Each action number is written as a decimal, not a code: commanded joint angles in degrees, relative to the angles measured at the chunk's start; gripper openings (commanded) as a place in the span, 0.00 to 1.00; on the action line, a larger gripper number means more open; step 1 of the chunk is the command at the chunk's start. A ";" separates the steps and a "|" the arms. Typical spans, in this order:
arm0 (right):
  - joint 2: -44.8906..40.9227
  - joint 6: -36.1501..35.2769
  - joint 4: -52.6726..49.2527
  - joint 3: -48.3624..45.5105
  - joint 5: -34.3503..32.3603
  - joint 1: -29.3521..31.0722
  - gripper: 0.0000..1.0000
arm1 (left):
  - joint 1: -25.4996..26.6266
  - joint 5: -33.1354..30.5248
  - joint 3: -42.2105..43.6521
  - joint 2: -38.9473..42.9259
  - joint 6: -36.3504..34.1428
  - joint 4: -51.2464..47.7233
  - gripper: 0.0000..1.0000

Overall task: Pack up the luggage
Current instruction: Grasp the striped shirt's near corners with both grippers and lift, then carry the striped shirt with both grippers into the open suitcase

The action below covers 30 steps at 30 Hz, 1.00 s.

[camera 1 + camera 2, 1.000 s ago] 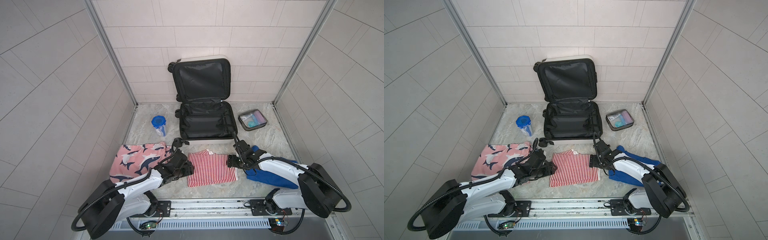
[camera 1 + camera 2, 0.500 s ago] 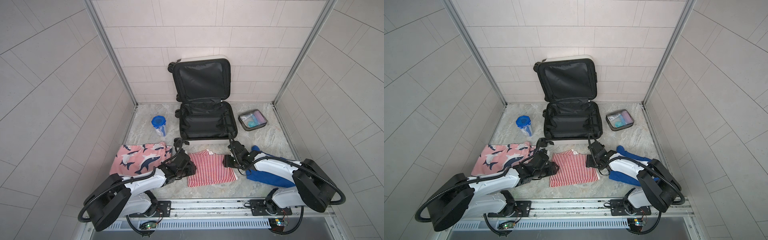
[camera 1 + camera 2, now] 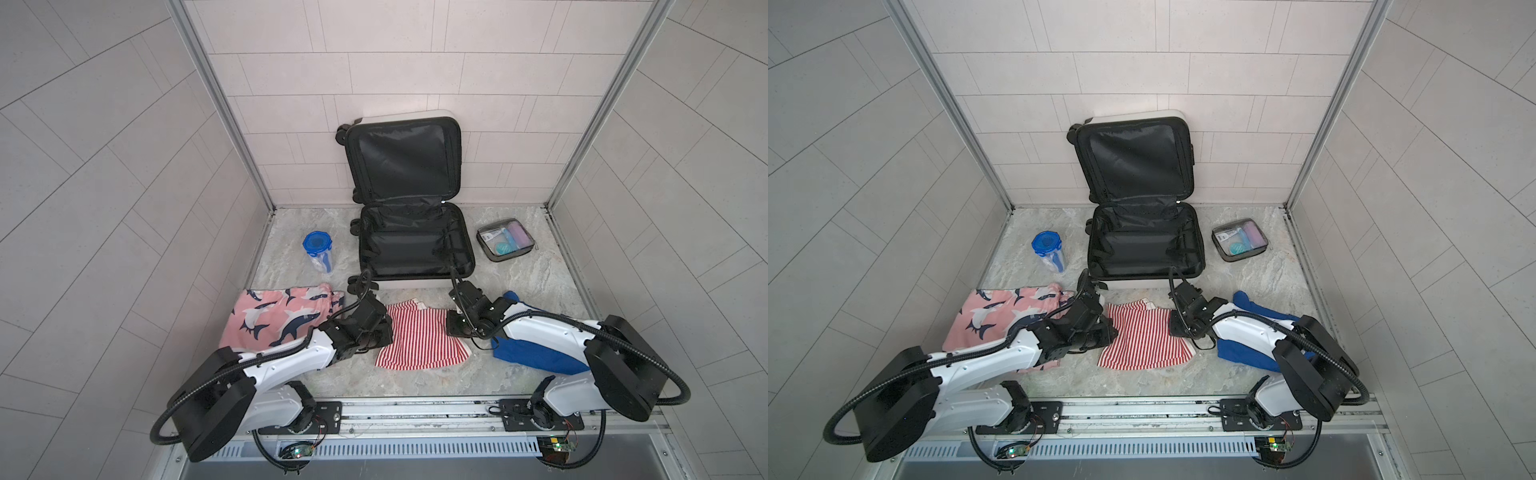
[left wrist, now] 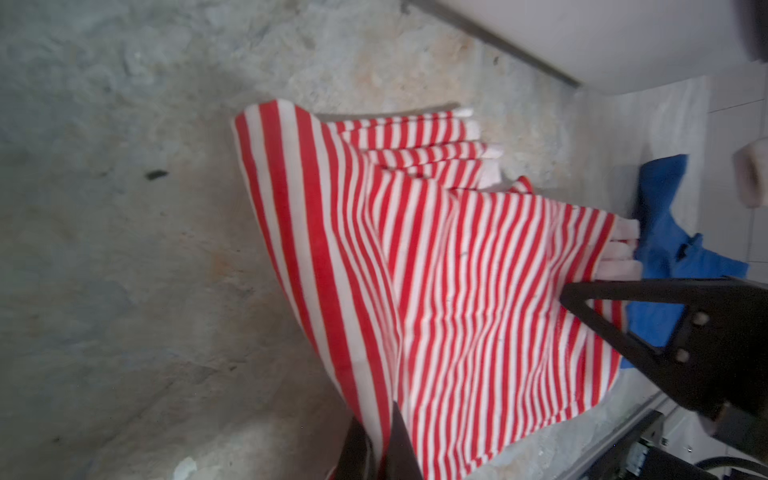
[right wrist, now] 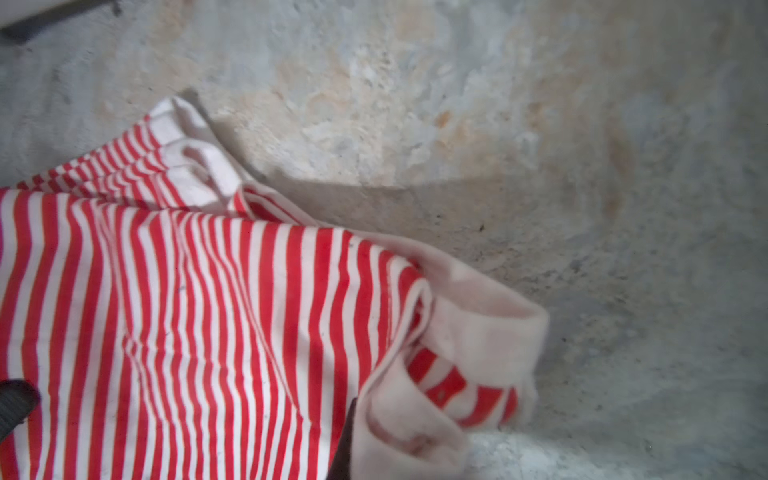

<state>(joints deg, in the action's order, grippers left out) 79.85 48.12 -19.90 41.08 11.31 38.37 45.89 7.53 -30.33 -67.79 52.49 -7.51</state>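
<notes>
Luggage (image 3: 411,249) lay open just beyond both end effectors. Left end effector (image 3: 385,330) clamped one side of striped shirt (image 3: 419,343), right end effector (image 3: 456,328) clamped opposite side, probably to lift it flat.

**Clear way in from the front and from above**

I see the luggage (image 3: 409,285) lying open, its lower half bare inside. Its lid stands up at the back wall and blocks any approach from behind. The floor (image 3: 536,286) is bare between the case and the blue-lidded container (image 3: 318,246) on the left, and between the case and the toiletry pouch (image 3: 505,240) on the right. The striped shirt (image 3: 419,338), shark-print cloth (image 3: 278,318) and blue garment (image 3: 536,359) cover the near strip.
</notes>
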 commanded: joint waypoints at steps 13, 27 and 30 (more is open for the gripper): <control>-6.42 -3.81 -13.18 21.95 -1.16 -0.43 0.00 | -0.20 -10.07 -23.77 6.91 -10.62 -16.27 0.00; 13.75 -8.98 -15.42 50.11 0.95 -9.71 0.00 | -13.01 -6.25 -47.90 -14.23 -24.03 -15.32 0.00; 19.34 -9.51 -15.98 55.59 1.88 -11.61 0.00 | -15.91 -4.52 -50.74 -19.26 -24.53 -14.25 0.00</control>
<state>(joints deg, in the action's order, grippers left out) 95.92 40.18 -34.37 92.44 12.38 28.12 31.90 1.54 -78.00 -84.38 30.50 -23.64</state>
